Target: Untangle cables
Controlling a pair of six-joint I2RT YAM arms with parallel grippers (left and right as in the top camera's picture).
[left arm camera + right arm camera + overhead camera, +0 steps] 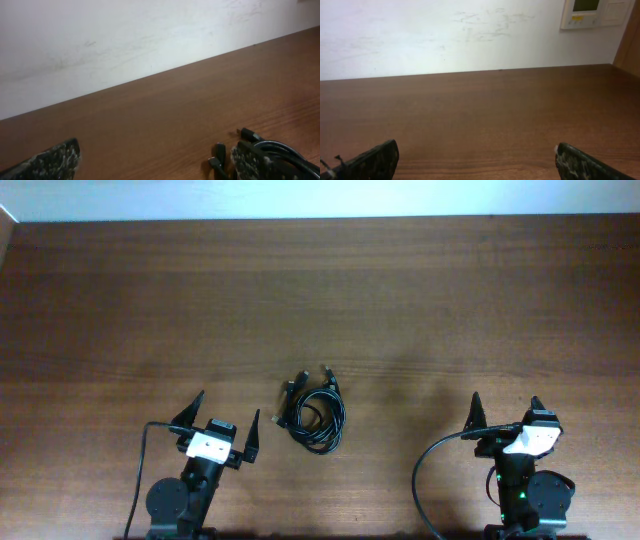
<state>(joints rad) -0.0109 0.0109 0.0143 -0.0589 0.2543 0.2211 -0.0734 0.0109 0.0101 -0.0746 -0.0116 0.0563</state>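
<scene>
The cables lie as one tangled bundle of thin black cords on the wooden table, coiled, with small plugs sticking out at its upper left. My left gripper is open and empty, just left of the bundle. In the left wrist view the coil and its plugs sit beside and behind the right fingertip, and the left gripper spans bare wood. My right gripper is open and empty, well to the right of the bundle. The right wrist view shows the right gripper over bare table only.
Thick black cords run from each arm base near the front edge, one looping left of the right arm. A white wall stands behind the table with a wall panel at its upper right.
</scene>
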